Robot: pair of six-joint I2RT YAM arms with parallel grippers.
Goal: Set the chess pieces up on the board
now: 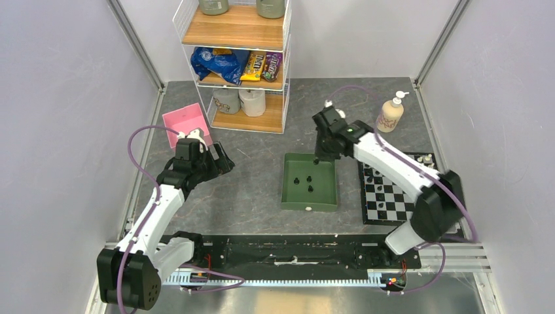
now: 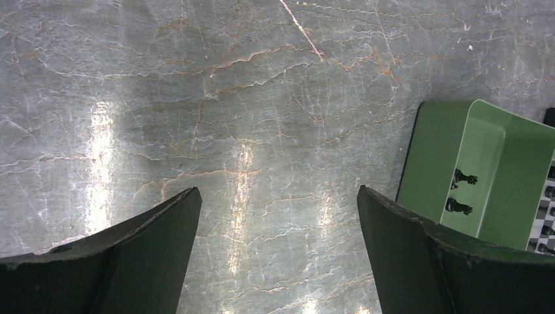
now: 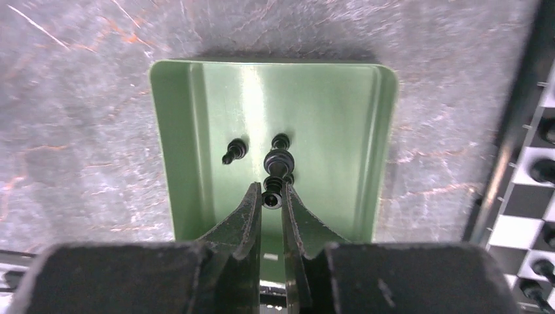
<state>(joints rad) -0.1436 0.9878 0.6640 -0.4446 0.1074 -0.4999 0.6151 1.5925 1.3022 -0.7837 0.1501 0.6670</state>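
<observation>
Desk [image 1: 262,190]: grey and marbled; it carries everything I see.
Shelf rack [image 1: 235,65]: at the far edge, left of centre.
Board [image 1: 391,206]: flat on the desk just right of the tray, partly under my right arm.
Tray [image 1: 288,196]: green, mid-desk, between the two arms.
Left end effector [image 2: 278,196]: fingers spread wide, nothing between them, over bare desk well left of the tray.
Right end effector [image 3: 269,190]: over the tray, fingers pinched onto a black piece [image 3: 273,198].
Board pieces [image 1: 368,174]: I see a few black ones along the board's left side and small white ones [image 1: 425,159] at its far right corner.
Loose pieces [image 3: 234,152]: black, on the tray floor just beyond the right fingertips.
</observation>
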